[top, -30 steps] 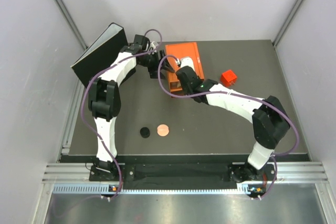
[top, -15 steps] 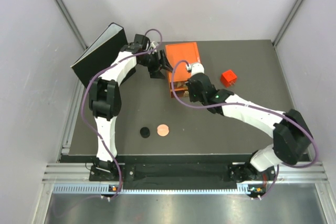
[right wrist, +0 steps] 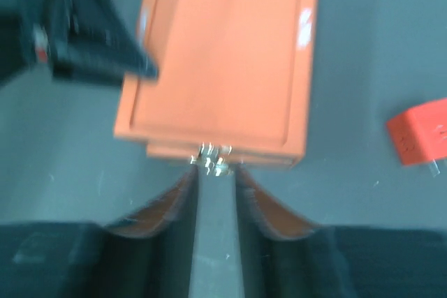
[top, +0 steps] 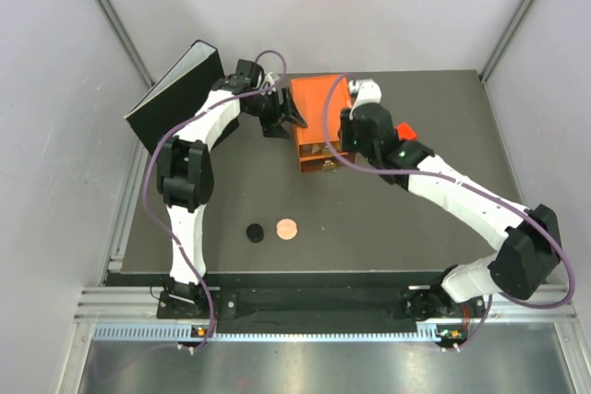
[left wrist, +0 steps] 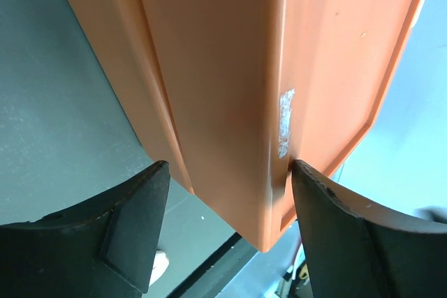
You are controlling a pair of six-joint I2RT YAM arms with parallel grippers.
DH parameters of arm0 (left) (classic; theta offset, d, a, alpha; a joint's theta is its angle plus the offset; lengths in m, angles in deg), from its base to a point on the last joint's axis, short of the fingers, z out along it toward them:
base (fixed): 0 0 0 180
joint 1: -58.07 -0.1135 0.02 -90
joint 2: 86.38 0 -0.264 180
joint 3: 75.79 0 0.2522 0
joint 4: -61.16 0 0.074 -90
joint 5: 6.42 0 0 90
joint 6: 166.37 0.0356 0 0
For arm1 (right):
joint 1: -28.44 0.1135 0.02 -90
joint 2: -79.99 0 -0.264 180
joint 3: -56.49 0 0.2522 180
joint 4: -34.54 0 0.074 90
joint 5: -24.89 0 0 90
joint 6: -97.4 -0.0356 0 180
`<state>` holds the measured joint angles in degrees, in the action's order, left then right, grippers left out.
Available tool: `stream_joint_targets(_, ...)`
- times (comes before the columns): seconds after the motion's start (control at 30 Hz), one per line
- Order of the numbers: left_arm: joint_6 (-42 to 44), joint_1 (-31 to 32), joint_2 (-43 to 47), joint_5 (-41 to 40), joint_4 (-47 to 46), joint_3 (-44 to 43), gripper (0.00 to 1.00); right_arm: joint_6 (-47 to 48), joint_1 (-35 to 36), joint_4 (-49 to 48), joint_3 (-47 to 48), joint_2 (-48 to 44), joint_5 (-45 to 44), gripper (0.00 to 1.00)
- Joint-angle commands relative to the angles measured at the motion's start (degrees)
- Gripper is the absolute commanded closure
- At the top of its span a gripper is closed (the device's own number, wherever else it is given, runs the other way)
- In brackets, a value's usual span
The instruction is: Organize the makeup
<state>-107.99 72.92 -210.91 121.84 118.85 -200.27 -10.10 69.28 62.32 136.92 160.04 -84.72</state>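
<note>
Left gripper (left wrist: 227, 172) pinches the left wall of the closed orange box (top: 319, 99) at back centre. The black disc (top: 255, 232) and copper disc (top: 287, 228) lie loose near the front edge, and the right gripper (right wrist: 216, 176) has its fingers nearly together well clear of the box's latch (right wrist: 213, 158). Risk: the latch slips off those narrow tips, or the box skids toward the red cube (top: 404, 133) if the left hold is weak. Dark matte bench (top: 388, 228), black case (top: 175, 89) at the far-left corner, pale grey walls.

Smooth, glossy orange plastic box (left wrist: 230, 68), shiny metal clasp (right wrist: 213, 158) on its front, matt grey table (top: 369, 228) beneath it, matt black left gripper (left wrist: 229, 165) fingers (left wrist: 133, 221)
</note>
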Motion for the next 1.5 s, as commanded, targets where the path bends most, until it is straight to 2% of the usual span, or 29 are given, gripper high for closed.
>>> stream_joint_targets(0.0,4.5,-1.5,1.6,-6.1,-0.7,-1.2,0.25,-1.5,-5.1,1.6,10.0,2.4,1.9,0.61)
stream_joint_targets(0.1,7.5,-1.8,2.4,-3.1,-2.5,-0.4,0.22,-1.0,-9.2,3.1,15.8,6.1,4.7,0.49)
stream_joint_targets(0.2,8.8,-2.8,4.5,0.7,-6.0,1.3,0.18,0.0,-12.9,5.6,22.4,11.9,7.2,0.46)
stream_joint_targets(0.37,3.9,-7.0,10.0,5.2,-20.7,10.2,0.13,-1.9,-18.4,6.1,29.3,20.2,13.4,0.44)
stream_joint_targets(0.57,-1.8,-12.4,10.4,15.0,-29.2,12.1,0.15,-5.0,-21.4,6.5,34.7,27.5,17.0,0.43)
stream_joint_targets(0.83,4.5,-12.1,6.8,11.5,-20.4,7.1,0.24,-8.1,-23.7,4.7,35.8,31.7,22.0,0.38)
stream_joint_targets(1.1,9.0,-12.0,3.2,7.4,-14.5,3.1,0.25,-11.2,-26.9,2.4,37.2,34.4,25.9,0.36)
stream_joint_targets(1.2,10.1,-12.0,1.7,4.7,-12.5,2.5,0.27,-12.3,-27.3,1.5,38.0,35.6,27.6,0.36)
stream_joint_targets(1.37,10.7,-12.0,-0.3,-4.5,-11.0,2.1,0.33,-12.8,-27.5,0.3,39.4,38.0,30.0,0.36)
stream_joint_targets(1.47,10.3,-12.0,-3.0,-6.6,-8.9,-0.5,0.36,-13.4,-27.6,-0.8,39.5,38.5,31.4,0.35)
